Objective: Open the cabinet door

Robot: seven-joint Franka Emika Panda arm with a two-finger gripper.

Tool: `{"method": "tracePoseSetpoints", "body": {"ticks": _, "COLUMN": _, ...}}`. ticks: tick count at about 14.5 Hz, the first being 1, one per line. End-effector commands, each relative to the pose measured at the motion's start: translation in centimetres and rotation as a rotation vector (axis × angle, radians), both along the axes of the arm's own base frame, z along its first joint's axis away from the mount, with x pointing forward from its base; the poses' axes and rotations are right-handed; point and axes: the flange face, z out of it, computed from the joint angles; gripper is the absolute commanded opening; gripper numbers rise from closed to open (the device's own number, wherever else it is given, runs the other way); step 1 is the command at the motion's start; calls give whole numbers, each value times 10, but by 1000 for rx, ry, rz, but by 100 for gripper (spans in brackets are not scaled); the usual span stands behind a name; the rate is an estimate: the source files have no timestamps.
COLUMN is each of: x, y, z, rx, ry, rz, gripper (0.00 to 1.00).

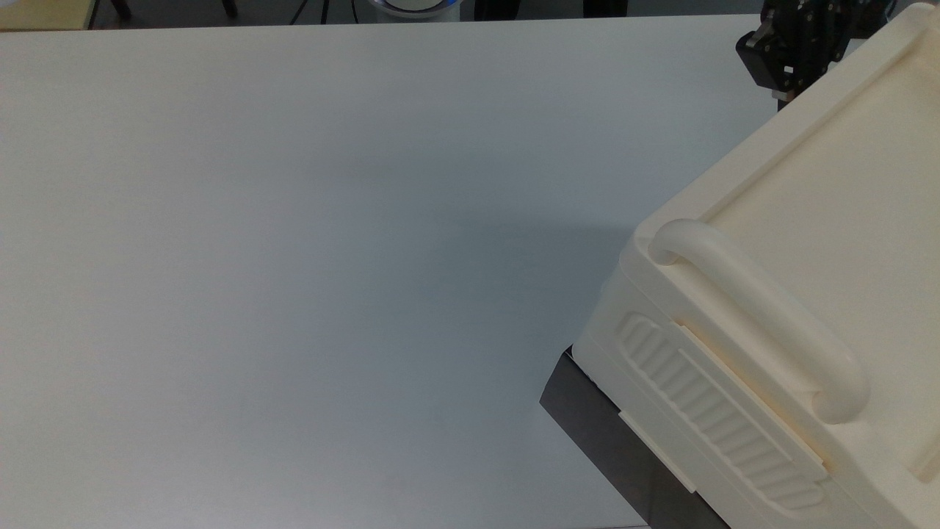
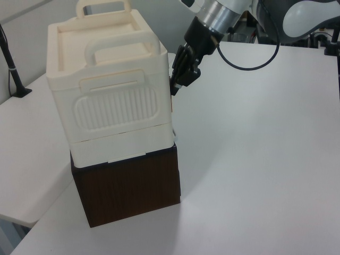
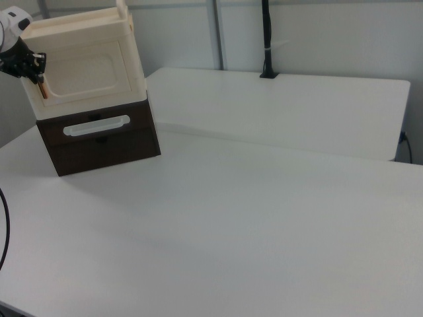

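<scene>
The cabinet (image 2: 114, 79) is a cream box with tubular top handles on a dark brown base (image 2: 127, 188); it also fills the top view's right (image 1: 815, 242). In the right view, the cabinet door (image 3: 86, 72), a cream panel with a recessed inset, faces the camera and looks flush with the box. A narrow orange-brown strip (image 3: 41, 89) runs along its left edge. My gripper (image 3: 34, 69) sits right at that edge, at door height. In the left view my gripper (image 2: 176, 88) touches the cabinet's right corner beside the ribbed side panel (image 2: 117, 109). The top view's upper right corner has my gripper (image 1: 783, 77).
The cabinet stands on a wide white table (image 1: 330, 220). A white drawer handle (image 3: 97, 125) crosses the brown base. A second table (image 3: 284, 105) lies behind, with a black pole (image 3: 266, 39). A black cable (image 2: 249, 66) loops off my arm.
</scene>
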Motion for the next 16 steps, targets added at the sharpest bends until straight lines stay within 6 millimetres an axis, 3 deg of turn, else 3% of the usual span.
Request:
{"method": "tracePoseSetpoints", "body": {"ticks": 1, "x": 4, "y": -22, "z": 11, "rx": -16, "ry": -9, "rz": 3, "gripper": 16}}
{"method": "tracePoseSetpoints", "body": {"ticks": 6, "x": 4, "y": -24, "z": 6, "rx": -36, "ry": 20, "rz": 6, "gripper": 13}}
{"method": "tracePoseSetpoints", "body": {"ticks": 8, "x": -3, "y": -38, "z": 2, "rx": -102, "ry": 112, "rz": 12, "gripper": 14}}
{"method": "tracePoseSetpoints", "body": {"ticks": 10, "x": -3, "y": -58, "z": -2, "rx": -135, "ry": 193, "rz": -16, "gripper": 34}}
{"method": "tracePoseSetpoints", "body": {"ticks": 11, "x": -4, "y": -73, "z": 0, "rx": -130, "ry": 247, "rz": -38, "gripper": 67}}
{"method": "tracePoseSetpoints", "body": {"ticks": 12, "x": -7, "y": -95, "z": 8, "rx": -135, "ry": 303, "rz": -66, "gripper": 80}}
{"method": "tracePoseSetpoints", "body": {"ticks": 13, "x": -9, "y": -111, "z": 15, "rx": -139, "ry": 326, "rz": -87, "gripper": 85}}
{"method": "tracePoseSetpoints", "body": {"ticks": 14, "x": -13, "y": -138, "z": 34, "rx": -138, "ry": 339, "rz": -124, "gripper": 100}}
{"method": "tracePoseSetpoints", "body": {"ticks": 16, "x": -29, "y": -170, "z": 68, "rx": -136, "ry": 330, "rz": -130, "gripper": 100}}
